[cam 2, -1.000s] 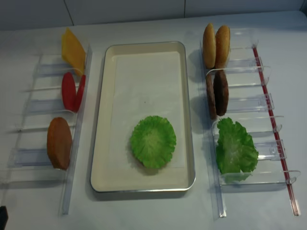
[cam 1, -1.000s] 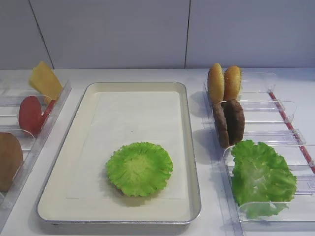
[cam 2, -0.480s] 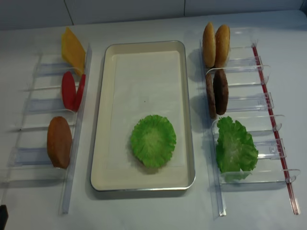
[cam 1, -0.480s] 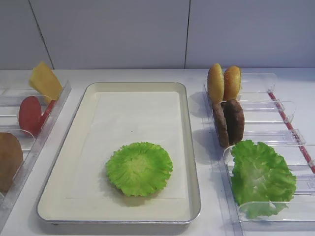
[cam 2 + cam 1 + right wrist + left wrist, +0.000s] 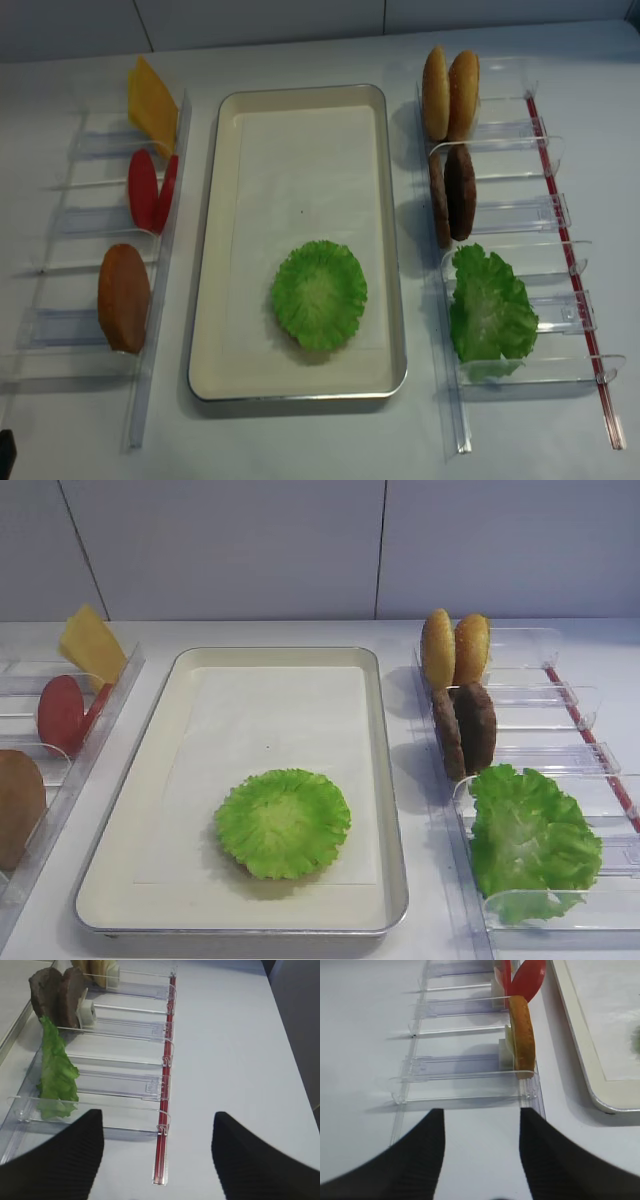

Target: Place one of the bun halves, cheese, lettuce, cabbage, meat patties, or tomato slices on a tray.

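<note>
— While the lettuce lies flat, frilly face up, where on the tray is it?
— Toward the tray's near end, on the white paper; it's round, so no long axis.
— And the tools?
— Right tool: fingers spread wide, holding nothing, above the bench beside the clear bins. Left tool: fingers apart, empty, near a bun half.
— Any writing?
— None readable.
</note>
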You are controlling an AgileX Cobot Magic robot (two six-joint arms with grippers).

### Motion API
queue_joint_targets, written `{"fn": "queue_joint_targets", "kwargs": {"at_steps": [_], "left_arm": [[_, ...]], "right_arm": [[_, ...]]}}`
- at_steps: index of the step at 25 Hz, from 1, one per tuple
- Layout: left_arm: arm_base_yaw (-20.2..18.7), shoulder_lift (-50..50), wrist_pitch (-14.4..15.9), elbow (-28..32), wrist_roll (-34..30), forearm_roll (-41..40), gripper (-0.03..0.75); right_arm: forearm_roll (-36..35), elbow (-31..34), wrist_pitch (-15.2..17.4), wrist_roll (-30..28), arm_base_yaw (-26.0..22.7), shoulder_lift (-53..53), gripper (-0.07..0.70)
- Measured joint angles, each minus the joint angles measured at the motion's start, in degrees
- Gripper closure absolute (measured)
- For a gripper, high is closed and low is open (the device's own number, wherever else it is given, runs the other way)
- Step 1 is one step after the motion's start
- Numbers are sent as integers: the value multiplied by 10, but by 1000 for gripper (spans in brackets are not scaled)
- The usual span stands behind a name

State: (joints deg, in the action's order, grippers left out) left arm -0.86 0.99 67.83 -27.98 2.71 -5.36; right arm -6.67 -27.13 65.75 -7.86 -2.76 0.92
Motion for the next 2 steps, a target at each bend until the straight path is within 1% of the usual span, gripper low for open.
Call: {"fn": "queue_joint_targets", "kwargs": {"at_steps": [2], "left_arm": [[0,0,0,0,0,0,376]], "right_arm": [[0,0,0,0,0,0,148]]}}
